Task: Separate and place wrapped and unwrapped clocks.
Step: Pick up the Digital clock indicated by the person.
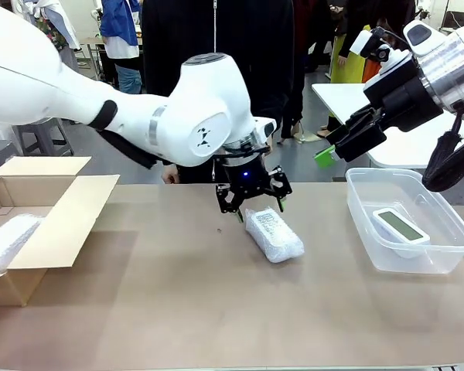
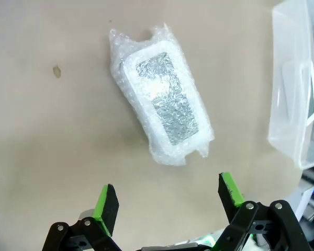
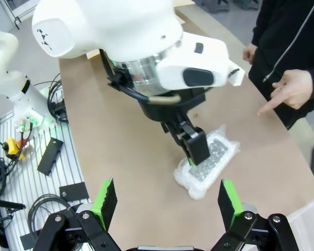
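A brown table (image 1: 178, 309); an open cardboard box (image 1: 58, 212) at its left edge; a clear plastic tub (image 1: 441, 259) at its right.

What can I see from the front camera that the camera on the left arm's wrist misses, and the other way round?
The front view alone shows the cardboard box at the left with a wrapped clock inside, the bare clock lying in the clear tub, and the raised right gripper.

The left wrist view alone looks straight down, so the screen shows through the bubble wrap.

Both show the open left gripper by the wrapped clock on the table, and the tub.
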Tool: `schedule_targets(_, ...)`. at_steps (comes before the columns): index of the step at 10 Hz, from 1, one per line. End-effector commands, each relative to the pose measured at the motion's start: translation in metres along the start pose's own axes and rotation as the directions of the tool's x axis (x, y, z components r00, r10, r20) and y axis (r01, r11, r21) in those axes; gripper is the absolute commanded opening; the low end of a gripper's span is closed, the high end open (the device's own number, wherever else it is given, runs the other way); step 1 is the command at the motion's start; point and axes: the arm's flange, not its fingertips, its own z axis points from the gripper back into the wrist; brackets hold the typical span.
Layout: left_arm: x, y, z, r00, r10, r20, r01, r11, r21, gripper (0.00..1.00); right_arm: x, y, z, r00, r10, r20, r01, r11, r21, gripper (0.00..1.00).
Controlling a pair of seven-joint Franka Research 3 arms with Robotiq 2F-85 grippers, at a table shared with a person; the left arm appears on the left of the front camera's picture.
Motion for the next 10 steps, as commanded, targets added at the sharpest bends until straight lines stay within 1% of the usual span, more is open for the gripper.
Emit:
schedule_targets(1, 0.013, -0.035, -0.014, 0.992, 0.124, -0.009, -0.124, 0.992, 0.025, 1.0, -0.001, -0.001, -0.001, 1.0, -0.002, 0.012, 0.002, 1.0, 0.014, 1.0)
schedule_targets(2, 0.018, -0.038, -0.025, 0.981, 0.193, 0.012, -0.194, 0.979, 0.07, 1.0, -0.001, -0.001, -0.001, 1.0, -0.002, 0.012, 0.002, 1.0, 0.014, 1.0)
schedule_targets(3, 0.023, -0.039, -0.039, 0.976, 0.214, 0.034, -0.217, 0.971, 0.104, 1.0, -0.001, -0.001, -0.001, 1.0, -0.002, 0.012, 0.002, 1.0, 0.014, 1.0)
schedule_targets(4, 0.025, -0.035, -0.057, 0.968, 0.252, 0.008, -0.251, 0.963, 0.101, 1.0, -0.001, -0.001, -0.001, 1.0, -0.002, 0.012, 0.002, 1.0, 0.014, 1.0)
schedule_targets(5, 0.028, -0.031, -0.07, 0.96, 0.28, 0.005, -0.279, 0.955, 0.103, 1.0, -0.001, -0.001, -0.001, 1.0, -0.002, 0.012, 0.002, 1.0, 0.014, 1.0)
schedule_targets(6, 0.028, -0.028, -0.08, 0.951, 0.308, 0.024, -0.309, 0.943, 0.122, 1.0, -0.001, -0.001, -0.001, 1.0, -0.002, 0.012, 0.002, 1.0, 0.014, 1.0)
schedule_targets(8, 0.029, -0.029, -0.089, 0.946, 0.319, 0.063, -0.325, 0.935, 0.141, 1.0, -0.001, -0.001, -0.001, 1.0, -0.002, 0.012, 0.002, 1.0, 0.014, 1.0)
schedule_targets(10, 0.032, -0.026, -0.086, 0.947, 0.312, 0.08, -0.32, 0.938, 0.135, 1.0, -0.001, -0.001, -0.001, 1.0, -0.002, 0.012, 0.002, 1.0, 0.014, 1.0)
